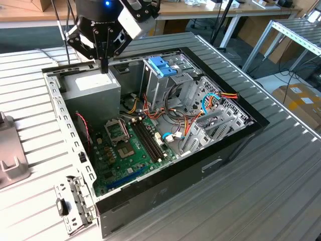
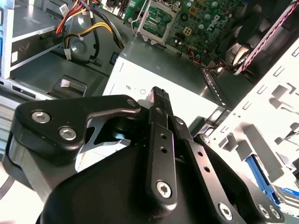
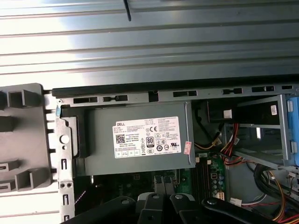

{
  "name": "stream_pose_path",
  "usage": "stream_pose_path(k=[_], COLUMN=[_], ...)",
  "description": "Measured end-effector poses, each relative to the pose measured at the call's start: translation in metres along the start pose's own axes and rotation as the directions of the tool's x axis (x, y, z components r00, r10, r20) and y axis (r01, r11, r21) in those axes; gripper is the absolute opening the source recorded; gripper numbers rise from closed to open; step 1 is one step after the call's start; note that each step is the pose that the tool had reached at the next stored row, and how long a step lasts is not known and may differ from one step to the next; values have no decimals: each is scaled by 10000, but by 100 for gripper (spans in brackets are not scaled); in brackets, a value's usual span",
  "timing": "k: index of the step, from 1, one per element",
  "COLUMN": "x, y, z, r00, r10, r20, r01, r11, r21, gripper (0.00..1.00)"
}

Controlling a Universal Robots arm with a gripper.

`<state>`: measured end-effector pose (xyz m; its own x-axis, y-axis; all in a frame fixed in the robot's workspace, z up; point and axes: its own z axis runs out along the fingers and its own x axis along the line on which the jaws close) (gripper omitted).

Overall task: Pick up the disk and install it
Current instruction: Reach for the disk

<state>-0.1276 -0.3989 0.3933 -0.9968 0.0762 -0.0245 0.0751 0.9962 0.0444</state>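
Table (image 1: pixel 281 191) of ribbed metal carries the open computer case (image 1: pixel 200 165), with broad bare room toward the exterior view's right. Inside the case, the grey power supply box (image 1: pixel 93 88) fills the far corner, hard against the perforated side wall (image 1: pixel 62 115), and the upright drive cage (image 1: pixel 163 70) stands just beside it. The gripper (image 1: pixel 104 65) hangs just above the box's top, clenched on nothing. Where the disk lies is hard to tell: a blue strip (image 2: pixel 262 171) past the side wall in the second wrist view may be one of its rails. The likely trouble is a straight descent, which would drive the closed tips into the box lid. A sideways sweep low in the case could catch the wall's edge or snag the loose coloured wires (image 1: pixel 220 96) by the cage. Free room lies overhead.
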Motion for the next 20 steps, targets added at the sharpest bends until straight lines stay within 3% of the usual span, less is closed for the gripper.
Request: stream_pose_path(k=[20], x=[65], y=[-5], z=[-2], r00=[10000], r10=[0], r20=[0], r01=[0], r11=[10000], r21=[0], gripper=[11])
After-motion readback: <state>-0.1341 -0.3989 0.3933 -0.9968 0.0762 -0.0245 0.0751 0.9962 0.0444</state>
